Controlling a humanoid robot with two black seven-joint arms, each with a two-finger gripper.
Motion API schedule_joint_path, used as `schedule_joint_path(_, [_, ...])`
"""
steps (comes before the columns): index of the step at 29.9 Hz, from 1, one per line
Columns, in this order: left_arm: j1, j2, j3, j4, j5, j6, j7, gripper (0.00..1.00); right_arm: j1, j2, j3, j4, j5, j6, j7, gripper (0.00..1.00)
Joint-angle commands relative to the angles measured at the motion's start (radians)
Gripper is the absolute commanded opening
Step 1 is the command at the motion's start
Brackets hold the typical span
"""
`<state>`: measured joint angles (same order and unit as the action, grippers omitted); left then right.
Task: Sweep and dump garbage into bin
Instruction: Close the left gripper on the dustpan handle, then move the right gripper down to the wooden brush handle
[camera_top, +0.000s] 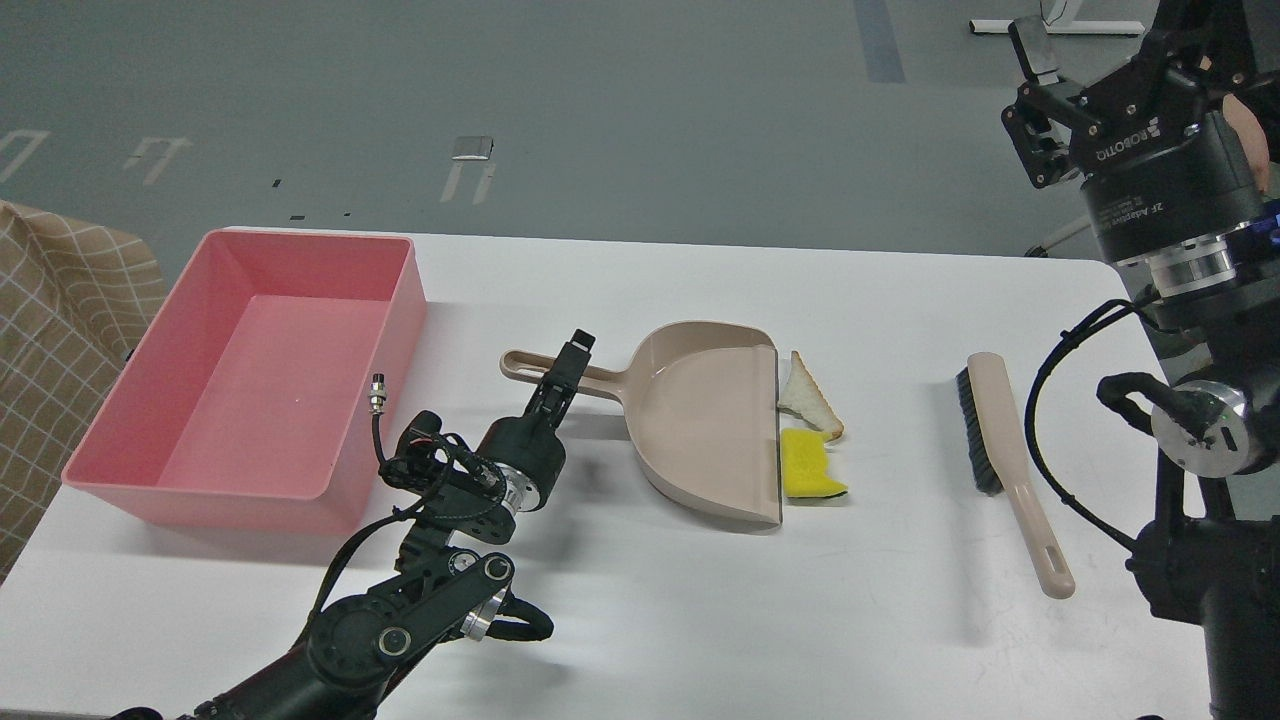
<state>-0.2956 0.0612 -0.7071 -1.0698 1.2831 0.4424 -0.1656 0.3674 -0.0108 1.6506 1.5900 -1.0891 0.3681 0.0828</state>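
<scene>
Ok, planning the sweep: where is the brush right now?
In the head view the brush lies flat on the white table, right of centre, between the bread slice with the sponge chunk and the right arm, untouched.

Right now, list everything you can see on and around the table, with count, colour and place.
bin: one, pink, table's left end.
dustpan: one, beige, table centre, handle pointing left.
bread slice: one, white with brown crust, at the dustpan's lip.
sponge chunk: one, yellow with green backing, below the bread.
brush: one, beige with dark bristles, right of centre.
table: one, white.
left gripper: black, at the dustpan handle.
right gripper: black, raised, upper right.
</scene>
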Motion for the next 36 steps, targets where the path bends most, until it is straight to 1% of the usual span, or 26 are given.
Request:
schedule_joint_path(1, [0.0,0.003,0.023,0.002,0.001,-0.004,0.001,0.48,-0.001,0.0,0.0,-0.001,0.0,0.0,0.0,1.0])
schedule_joint_path(3, [-0.002,0.005,0.044,0.002,-0.001,-0.004,0.001,0.43,-0.001,0.0,0.0,-0.001,0.0,0.0,0.0,1.0])
schedule_joint_path(4, [-0.003,0.008,0.058,0.002,-0.001,-0.001,0.001,0.38,-0.001,0.0,0.0,-0.001,0.0,-0.001,0.0,1.0])
schedule_joint_path(5, [-0.004,0.009,0.061,0.002,-0.001,-0.001,0.001,0.36,-0.001,0.0,0.0,-0.001,0.0,-0.001,0.0,1.0])
schedule_joint_path(7, [-0.003,0.009,0.063,0.002,-0.001,-0.001,0.001,0.26,-0.001,0.0,0.0,0.001,0.0,0.0,-0.002,1.0])
schedule_joint_path(9, [-0.004,0.011,0.063,0.002,-0.001,-0.001,0.0,0.22,-0.001,0.0,0.0,-0.001,0.0,0.0,-0.002,1.0])
schedule_joint_path(20, [-0.007,0.009,0.061,0.002,-0.001,0.001,0.0,0.21,-0.002,0.0,0.0,-0.001,0.0,0.0,-0.002,1.0])
schedule_joint_path(23, [-0.007,0.008,0.061,0.002,-0.002,0.004,0.0,0.19,-0.002,0.0,0.0,-0.001,0.0,0.0,-0.002,1.0])
schedule_joint_path(25, [-0.007,0.008,0.061,0.002,-0.002,0.004,0.0,0.19,-0.005,-0.008,-0.008,0.001,-0.002,0.008,-0.009,1.0])
schedule_joint_path(27, [-0.007,0.008,0.061,0.002,-0.002,0.007,0.0,0.19,-0.021,-0.032,-0.011,0.001,-0.011,0.018,-0.012,1.0])
schedule_joint_path(30, [-0.005,0.008,0.063,0.002,-0.002,0.01,0.0,0.19,-0.044,-0.109,-0.009,0.001,-0.087,0.032,-0.012,1.0])
schedule_joint_path(32, [-0.005,0.006,0.061,0.002,-0.001,0.013,0.0,0.19,-0.086,-0.179,-0.011,0.004,-0.225,0.031,-0.003,1.0])
schedule_joint_path(33, [-0.005,0.006,0.061,0.002,-0.001,0.015,0.0,0.19,-0.102,-0.205,-0.009,0.007,-0.254,0.031,-0.002,1.0])
schedule_joint_path(34, [-0.005,0.008,0.061,0.002,-0.002,0.018,0.0,0.19,-0.116,-0.256,-0.008,0.01,-0.302,0.029,0.0,1.0])
schedule_joint_path(36, [-0.007,0.009,0.061,0.001,-0.002,0.018,0.0,0.19,-0.119,-0.317,-0.006,0.004,-0.331,0.026,0.0,1.0])
